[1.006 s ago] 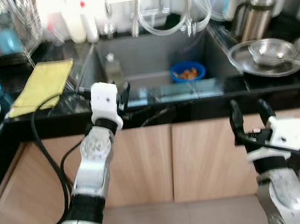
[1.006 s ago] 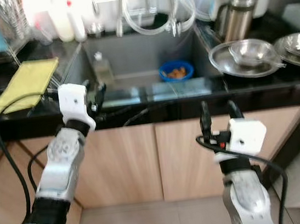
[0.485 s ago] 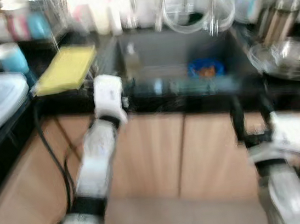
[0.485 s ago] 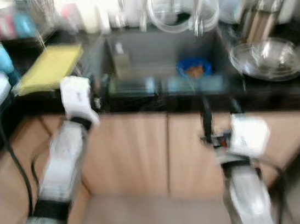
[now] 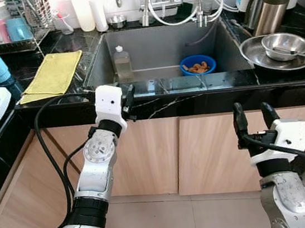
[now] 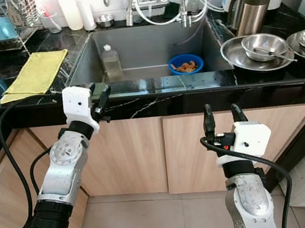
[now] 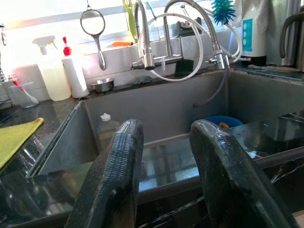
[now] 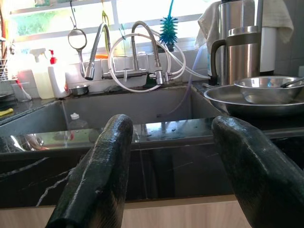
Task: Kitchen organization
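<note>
We stand before the sink (image 5: 161, 51) with nothing in hand: our left gripper (image 6: 101, 101) is raised to the front edge of the black desk (image 6: 206, 91), fingers spread and empty, and our right gripper (image 6: 220, 117) hangs lower, in front of the cabinet doors (image 6: 163, 152), fingers likewise spread. What wants tidying sits ahead: a blue bowl (image 5: 198, 66) of food scraps and a bottle (image 5: 121, 63) down in the sink, steel bowls (image 5: 279, 48) stacked on the desk to the right beside a steel kettle (image 5: 269, 2), a yellow cloth (image 5: 52, 75) to the left. We judge the main risk to be the reach: the left gripper is so close to the desk edge that lifting forward carelessly could knock it, and the hoses (image 7: 185, 42) looping from the tap could snag an arm going into the sink. The desk is glossy dark stone, brightly lit from a window behind.
</note>
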You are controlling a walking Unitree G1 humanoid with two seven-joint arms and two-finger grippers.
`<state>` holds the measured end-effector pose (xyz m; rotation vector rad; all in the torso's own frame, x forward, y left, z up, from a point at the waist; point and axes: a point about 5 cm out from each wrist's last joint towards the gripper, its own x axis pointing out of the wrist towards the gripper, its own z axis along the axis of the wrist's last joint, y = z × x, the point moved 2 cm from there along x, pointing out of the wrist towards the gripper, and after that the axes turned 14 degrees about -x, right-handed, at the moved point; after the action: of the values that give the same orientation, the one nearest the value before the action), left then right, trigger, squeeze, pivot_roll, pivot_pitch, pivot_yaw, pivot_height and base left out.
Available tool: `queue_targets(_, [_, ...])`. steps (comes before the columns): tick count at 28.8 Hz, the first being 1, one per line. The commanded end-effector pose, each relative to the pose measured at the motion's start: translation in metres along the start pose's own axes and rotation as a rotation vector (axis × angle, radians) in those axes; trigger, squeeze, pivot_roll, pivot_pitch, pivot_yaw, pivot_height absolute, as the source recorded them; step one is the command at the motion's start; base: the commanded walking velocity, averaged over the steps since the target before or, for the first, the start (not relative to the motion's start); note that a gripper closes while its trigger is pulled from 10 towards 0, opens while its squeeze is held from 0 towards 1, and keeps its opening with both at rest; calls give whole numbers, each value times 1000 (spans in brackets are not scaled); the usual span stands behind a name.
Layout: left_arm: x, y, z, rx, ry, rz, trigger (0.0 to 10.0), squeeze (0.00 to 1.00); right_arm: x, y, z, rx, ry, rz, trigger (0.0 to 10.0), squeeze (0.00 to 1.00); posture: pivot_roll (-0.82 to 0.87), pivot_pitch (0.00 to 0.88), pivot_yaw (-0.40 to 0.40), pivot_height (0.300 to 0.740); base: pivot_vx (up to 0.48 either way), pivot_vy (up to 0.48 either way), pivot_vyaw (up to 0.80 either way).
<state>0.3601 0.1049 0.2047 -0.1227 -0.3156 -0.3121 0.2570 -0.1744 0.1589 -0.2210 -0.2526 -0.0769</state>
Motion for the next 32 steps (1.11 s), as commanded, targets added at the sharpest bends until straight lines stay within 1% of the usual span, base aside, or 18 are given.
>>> queue_targets(1, [1,1,4,-3,-13,3,10000,0,1,1,2,-1,-2,7,10000,0,52,77,6,740,240,0,0])
queue_targets(5, [2,1,5,-6,-18,3,10000,0,1,1,3,-26,-11,14,10000,0,51,80,5,740,242,0,0])
queue_targets(11, [2,0,6,-8,-21,5,10000,0,0,0,4,-26,-14,10,10000,0,51,82,2,740,268,0,650])
queue_targets(14, [2,0,6,-10,-22,6,10000,0,1,-3,3,8,-7,-14,10000,0,51,84,1,740,298,0,0])
queue_targets(21, [2,1,5,-12,-21,4,10000,0,1,-5,3,-7,-4,-26,10000,0,50,88,1,740,305,0,0])
queue_targets(27, [2,-1,5,-13,-24,-6,10000,0,2,-6,1,-1,10,-37,10000,0,51,89,1,740,307,0,0])
queue_targets(32, [2,-2,5,-17,-23,-10,10000,0,3,-7,0,4,21,-43,10000,0,51,89,0,740,305,0,-751])
